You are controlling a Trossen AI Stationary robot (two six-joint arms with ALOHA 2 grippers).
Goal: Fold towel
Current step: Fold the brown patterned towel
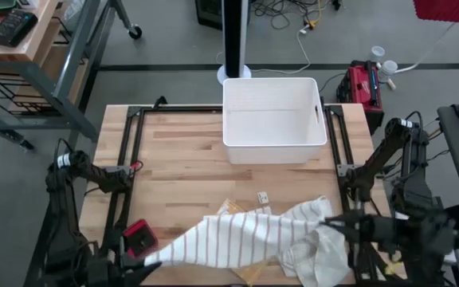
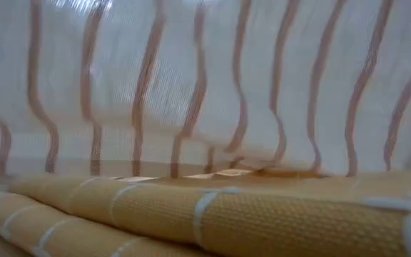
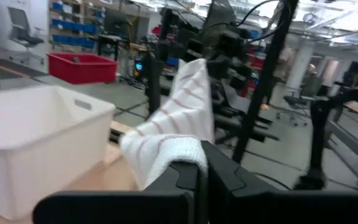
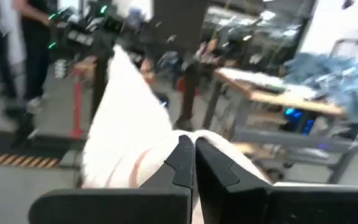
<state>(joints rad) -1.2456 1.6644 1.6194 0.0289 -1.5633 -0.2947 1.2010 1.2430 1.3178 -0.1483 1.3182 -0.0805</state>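
Towel-wise, the white cotton towel with thin orange-brown stripes (image 1: 241,239) is hanging stretched across the near edge of the pale wooden tabletop (image 1: 182,159), with both arms gripping an end each. Left gripper (image 1: 146,263) is lifted well above the near-left corner, fingers pinched together on the narrow bunched end of the cloth; its own wrist view is showing the fabric spilling out right between the dark fingers. Right gripper (image 1: 325,227) is clamped the same way on the crumpled end over on the right side. Low view is basically filling up with striped fabric, plus a yellow checked cloth (image 2: 212,214) lying underneath it.

I'm reading this as the spread-out step, not folding proper yet, since the towel is hanging open as a broad sheet rather than lying flat. Next move is probably calling for pulling the ends apart and laying it flat on bare wood. White rectangular plastic bin (image 1: 273,119) is sitting well apart at the far side, and a small red block (image 1: 139,234) is lying near the left gripper.
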